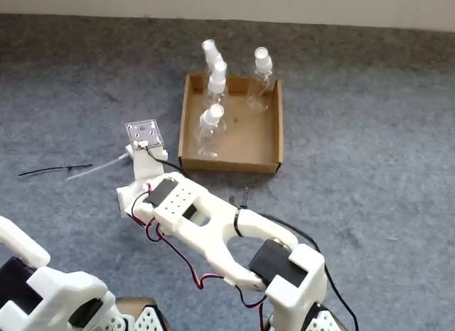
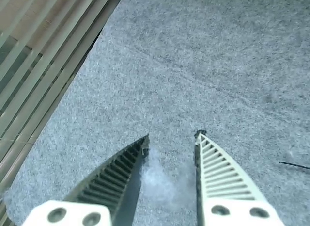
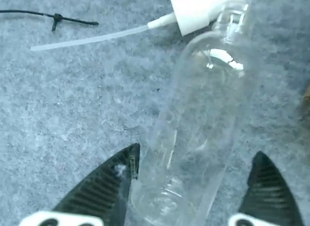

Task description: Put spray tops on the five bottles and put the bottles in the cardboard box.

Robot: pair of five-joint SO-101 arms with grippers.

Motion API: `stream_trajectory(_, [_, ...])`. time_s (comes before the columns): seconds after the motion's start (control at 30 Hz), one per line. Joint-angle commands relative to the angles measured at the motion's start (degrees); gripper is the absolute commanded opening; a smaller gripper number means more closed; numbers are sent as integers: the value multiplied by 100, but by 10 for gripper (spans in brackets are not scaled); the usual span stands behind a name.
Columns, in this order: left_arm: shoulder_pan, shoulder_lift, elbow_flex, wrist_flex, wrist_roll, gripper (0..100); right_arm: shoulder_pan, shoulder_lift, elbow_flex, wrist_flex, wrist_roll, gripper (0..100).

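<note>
- Straddling a clear bottle (image 3: 208, 104) that lies on the gray table (image 3: 72, 100), the right gripper (image 3: 194, 153) is spread wide. One finger is at the bottle's side, the other apart from it.
- A white spray top (image 3: 198, 10) lies at the bottle's neck end, with its thin tube (image 3: 92, 39) outside the bottle, near a black cable tie (image 3: 58, 16).
- From above, the cardboard box (image 1: 231, 163) sits at 12 o'clock, and the right arm (image 1: 206, 224) ends at the box's 8 o'clock.
- Four capped bottles (image 1: 212, 125) stand upright at the box. I cannot tell whether the 11 o'clock one is inside.
- The left gripper (image 2: 172, 136) hangs released over the table.
</note>
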Motion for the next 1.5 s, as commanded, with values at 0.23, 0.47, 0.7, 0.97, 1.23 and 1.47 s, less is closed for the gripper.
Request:
stream_trajectory(0.23, [4, -31, -31, -70, 9, 155, 13, -145, -277, 1473, -9, 5])
stream_trajectory(0.47, [13, -40, -31, -53, 0, 155, -268, -2018, -347, 2114, 1020, 5])
stream_trajectory(0.7, [338, -84, -136, 1099, -18, 155, 4, -4593, 75, 3732, 3807, 5])
stream_trajectory(0.97, [1376, -84, -629, 2690, -18, 155, 2123, -7248, 242, 5982, 4958, 5])
stream_trajectory(1.23, [3160, -48, -822, 3218, -18, 153, 6273, -7037, 1376, 5930, 7279, 5])
stream_trajectory(1.47, [4611, -4, -813, 3174, -141, 155, 7996, -5930, 3108, 3714, 7842, 5])
